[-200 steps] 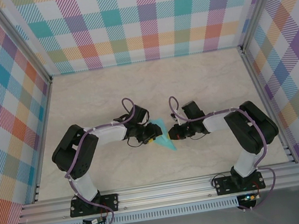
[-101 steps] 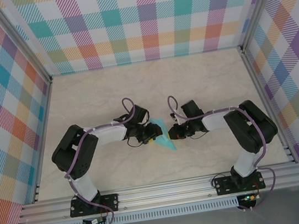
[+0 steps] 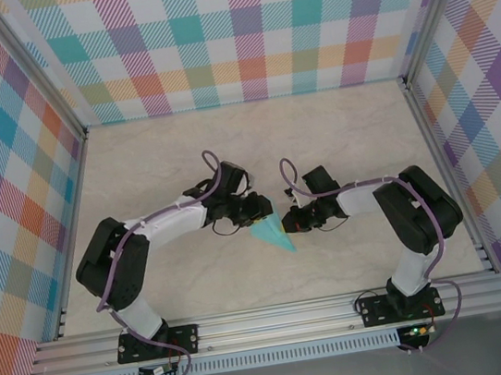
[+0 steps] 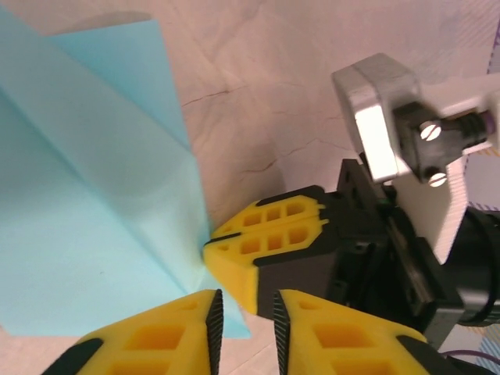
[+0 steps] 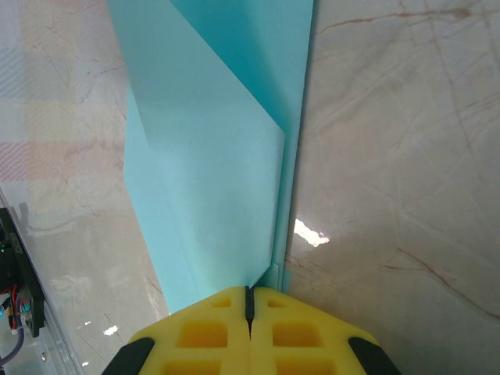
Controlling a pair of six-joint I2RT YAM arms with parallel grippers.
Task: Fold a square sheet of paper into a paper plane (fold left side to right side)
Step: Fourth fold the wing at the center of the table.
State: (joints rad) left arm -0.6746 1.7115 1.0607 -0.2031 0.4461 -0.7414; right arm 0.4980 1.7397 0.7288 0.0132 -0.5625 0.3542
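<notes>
Your paper plane lies flat near the middle of the table, its point toward the near edge (the folds read clearly in both wrist views). Your right gripper is closed tight, tips touching the plane's right edge. Your left gripper sits at its far left side, jaws a narrow gap apart.

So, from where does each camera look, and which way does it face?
Top external: above and behind the arms, facing down on the table; shows both arms, the left gripper and right gripper at the paper.
Left wrist: on the left arm, facing the paper and right gripper; own yellow fingers below.
Right wrist: facing down at the paper; own shut fingers below.
Shared: the paper.
</notes>
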